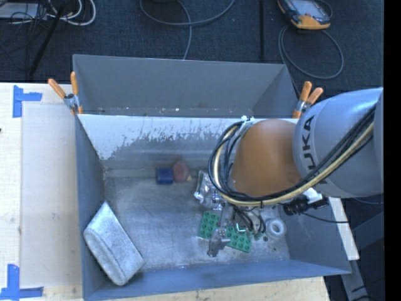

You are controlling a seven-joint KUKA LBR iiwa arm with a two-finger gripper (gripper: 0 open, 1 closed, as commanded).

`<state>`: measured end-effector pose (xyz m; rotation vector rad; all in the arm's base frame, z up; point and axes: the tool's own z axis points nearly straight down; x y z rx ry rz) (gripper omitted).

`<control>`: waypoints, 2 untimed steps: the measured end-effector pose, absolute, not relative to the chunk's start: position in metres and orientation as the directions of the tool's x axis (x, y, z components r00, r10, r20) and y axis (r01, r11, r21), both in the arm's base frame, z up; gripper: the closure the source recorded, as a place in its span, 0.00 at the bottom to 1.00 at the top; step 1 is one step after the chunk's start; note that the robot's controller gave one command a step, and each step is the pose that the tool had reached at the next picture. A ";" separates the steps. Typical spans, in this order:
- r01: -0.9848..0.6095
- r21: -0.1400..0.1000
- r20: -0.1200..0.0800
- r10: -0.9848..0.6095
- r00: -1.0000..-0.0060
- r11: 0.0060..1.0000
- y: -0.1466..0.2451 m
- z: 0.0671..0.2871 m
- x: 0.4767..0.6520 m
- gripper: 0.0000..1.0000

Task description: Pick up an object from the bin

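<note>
One flat green studded plastic plate is seen near the front right corner of the grey metal bin (125, 149), with the pincer (216, 246) right at it; being thin, it might be scraped aside rather than gripped. Whether the pincer is apart or together cannot be told, much of it being masked by the orange wrist cover (263, 158).

The studded plate (208, 225) is green, the block (165, 176) blue, the pad (113, 244) speckled grey, the ring (275, 228) white.
</note>
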<state>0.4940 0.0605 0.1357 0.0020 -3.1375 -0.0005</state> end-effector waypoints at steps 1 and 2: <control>-0.096 0.002 -0.001 -0.096 -0.995 0.995 -0.007 0.070 0.521 0.00; -0.095 0.001 -0.003 -0.095 -0.995 0.995 -0.006 0.073 0.522 1.00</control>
